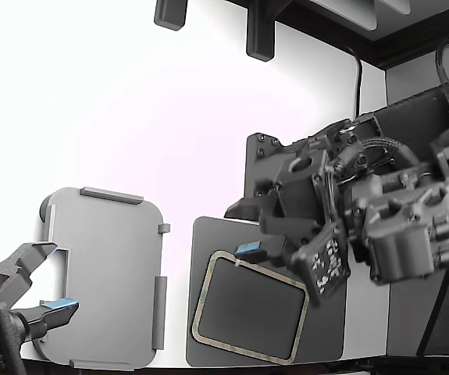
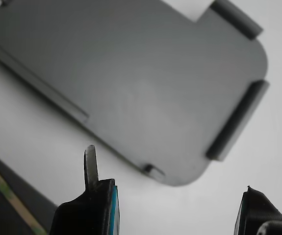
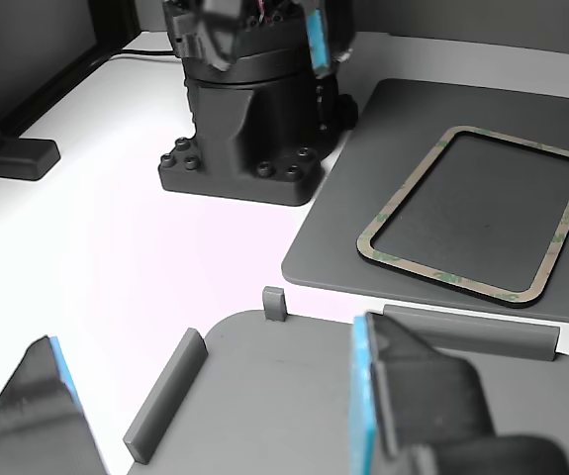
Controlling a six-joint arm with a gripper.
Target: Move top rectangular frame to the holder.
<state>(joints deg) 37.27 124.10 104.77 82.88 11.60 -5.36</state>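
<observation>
a white table is seen, washed out by glare. the light grey holder lies at the exterior view's left, its lower edge in view. the tan rectangular frame rests flat on a dark grey mat, one corner hidden behind the arm. the gripper is spread wide, holding nothing, only its fingertips shown.

Exterior cam looks down at an angle from high up; wrist cam sits close above the holder, angled down; other cam rides low by the holder, facing far across to the frame; all share holder.
</observation>
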